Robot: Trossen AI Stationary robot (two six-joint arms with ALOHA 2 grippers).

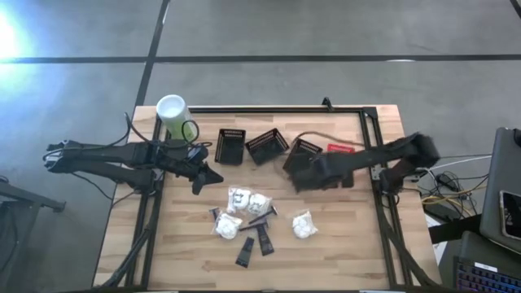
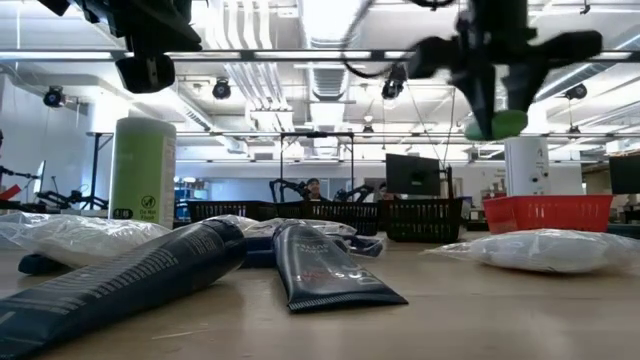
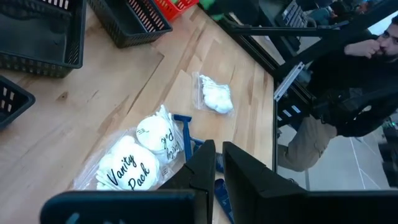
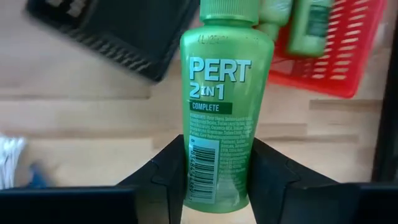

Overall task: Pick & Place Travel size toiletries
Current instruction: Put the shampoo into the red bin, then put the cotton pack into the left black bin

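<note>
Right gripper (image 4: 214,180) clamps a green Pert bottle (image 4: 224,106) near the red basket (image 4: 348,56) holding two more; left gripper (image 3: 214,174) nearly shut, empty; vanity packs (image 1: 244,199) and dark tubes (image 1: 264,240) remain.

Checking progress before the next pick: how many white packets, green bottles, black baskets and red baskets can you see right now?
white packets: 4
green bottles: 3 (one in the right gripper, two in the red basket)
black baskets: 3
red basket: 1
Total: 11
</note>
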